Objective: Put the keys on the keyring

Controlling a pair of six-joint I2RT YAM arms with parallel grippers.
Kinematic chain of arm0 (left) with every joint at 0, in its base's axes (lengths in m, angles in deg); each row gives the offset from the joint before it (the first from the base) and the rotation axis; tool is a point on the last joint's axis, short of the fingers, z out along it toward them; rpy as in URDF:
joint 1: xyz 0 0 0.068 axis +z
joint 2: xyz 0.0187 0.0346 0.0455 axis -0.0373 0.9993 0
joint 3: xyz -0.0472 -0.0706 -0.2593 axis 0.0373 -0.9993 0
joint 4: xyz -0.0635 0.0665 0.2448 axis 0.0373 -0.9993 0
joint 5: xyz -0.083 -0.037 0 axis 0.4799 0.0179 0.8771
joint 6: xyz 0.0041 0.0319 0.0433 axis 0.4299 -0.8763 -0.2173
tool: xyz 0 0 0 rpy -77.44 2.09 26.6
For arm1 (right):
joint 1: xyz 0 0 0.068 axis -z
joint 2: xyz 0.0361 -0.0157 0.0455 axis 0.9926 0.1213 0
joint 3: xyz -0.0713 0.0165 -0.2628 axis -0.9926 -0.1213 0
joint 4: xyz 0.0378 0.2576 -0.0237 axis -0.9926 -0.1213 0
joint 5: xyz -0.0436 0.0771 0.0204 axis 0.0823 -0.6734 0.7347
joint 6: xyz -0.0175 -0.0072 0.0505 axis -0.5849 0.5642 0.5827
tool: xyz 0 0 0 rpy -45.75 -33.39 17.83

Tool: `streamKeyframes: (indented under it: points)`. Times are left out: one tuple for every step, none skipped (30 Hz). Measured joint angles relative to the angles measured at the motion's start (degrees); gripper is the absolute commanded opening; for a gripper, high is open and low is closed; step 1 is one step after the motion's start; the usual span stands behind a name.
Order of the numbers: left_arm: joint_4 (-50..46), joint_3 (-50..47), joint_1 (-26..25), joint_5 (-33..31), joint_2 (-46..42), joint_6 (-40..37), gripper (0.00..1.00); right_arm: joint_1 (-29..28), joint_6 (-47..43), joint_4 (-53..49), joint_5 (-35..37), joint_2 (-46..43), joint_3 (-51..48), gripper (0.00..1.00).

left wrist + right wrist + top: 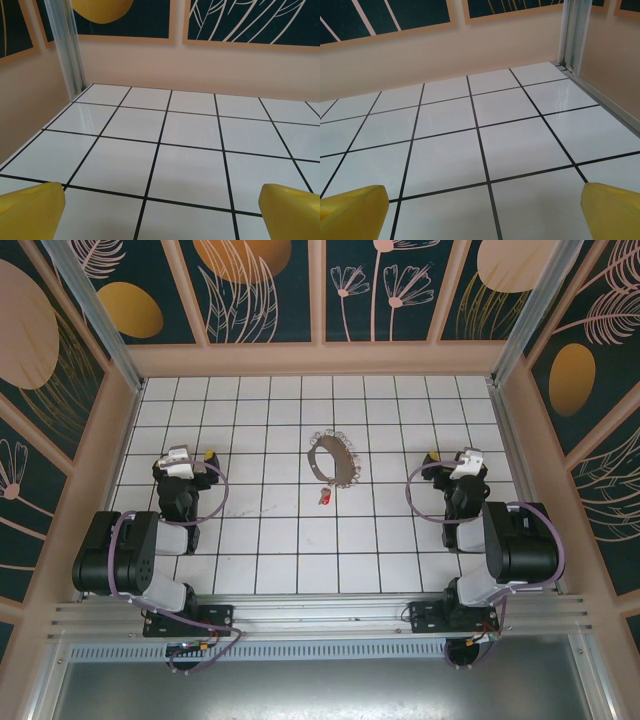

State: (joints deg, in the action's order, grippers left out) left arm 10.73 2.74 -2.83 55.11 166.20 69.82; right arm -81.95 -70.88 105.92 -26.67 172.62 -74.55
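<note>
The key [325, 498] lies flat on the tabletop [300, 540] near its middle, between the two arms, just on the near side of the keyring [332, 461] and not touching it. It is a tiny piece with a red-pink rounded head and a pale metal sliver beside it. Its long axis seems to run roughly from far to near, but it is too small to tell which end points where. The keyring is a thin metal loop lying flat, oval in outline, with its long axis slanting from far-left to near-right. Small silvery-brown metal pieces fringe it, thickest along the right and near arc, and white tile shows through its centre. The tabletop is glossy white square tile divided by thin black lines, and it reflects the peach walls. Those walls carry dark teal panels printed with pale plant outlines and orange-yellow ovals, and ribbed aluminium posts [67, 50] stand in the far corners. The left tool [160, 215] is spread wide, its blunt yellow plastic fingers [30, 212] at either lower corner of the wrist view with bare tile between them, gripping nothing. The right tool [482, 212] stands equally wide, its yellow fingers [612, 210] apart over bare tile. Both sit well to either side of the key and keyring, and their black arms are folded back toward the near edge.
</note>
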Motion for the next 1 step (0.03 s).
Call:
streamKeyframes:
  points:
    - [0.0, 0.0, 0.0, 0.0, 0.0, 0.0, 0.99, 0.02, -0.02, -0.04, -0.33, 0.0, 0.0, 0.99]
